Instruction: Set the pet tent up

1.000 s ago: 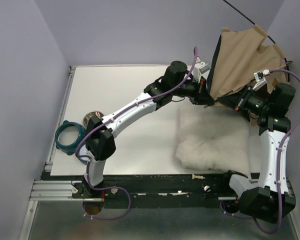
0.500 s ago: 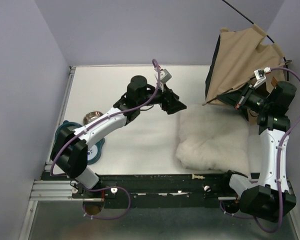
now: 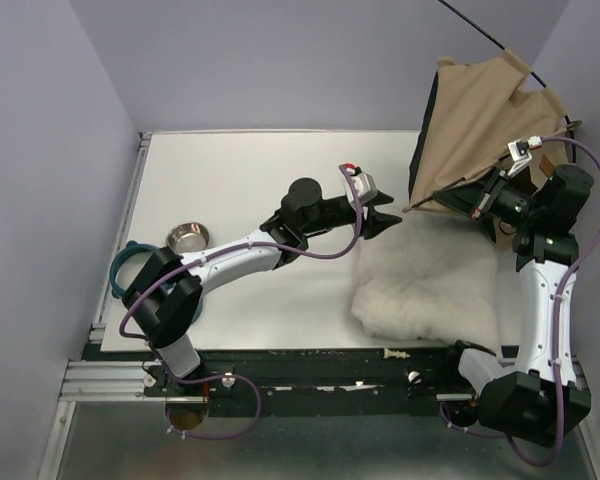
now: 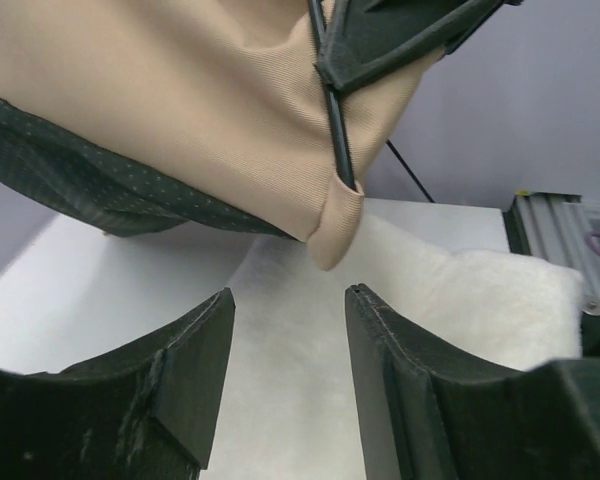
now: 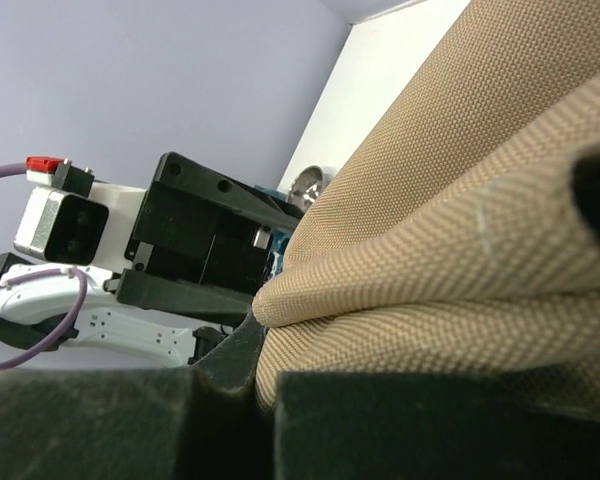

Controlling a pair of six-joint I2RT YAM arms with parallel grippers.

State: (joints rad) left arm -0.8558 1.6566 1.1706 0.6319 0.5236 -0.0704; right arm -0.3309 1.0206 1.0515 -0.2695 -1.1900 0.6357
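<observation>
Right claw (image 3: 450, 202) has the pet tent (image 3: 480, 110), left claw (image 3: 388, 222) is empty

The tan tent hangs lifted at the far right of the surface (image 3: 240, 170), over the back edge of the white fluffy cushion (image 3: 430, 290). The right claw is pinched tight on the fabric at its lower corner. The left claw sits near that corner, fingers parted with nothing between them, facing a thin black pole (image 4: 335, 130) that runs into a fabric sleeve.

Top view overhead, facing down; wrist views close, sharing pet tent (image 3: 480, 120).
</observation>
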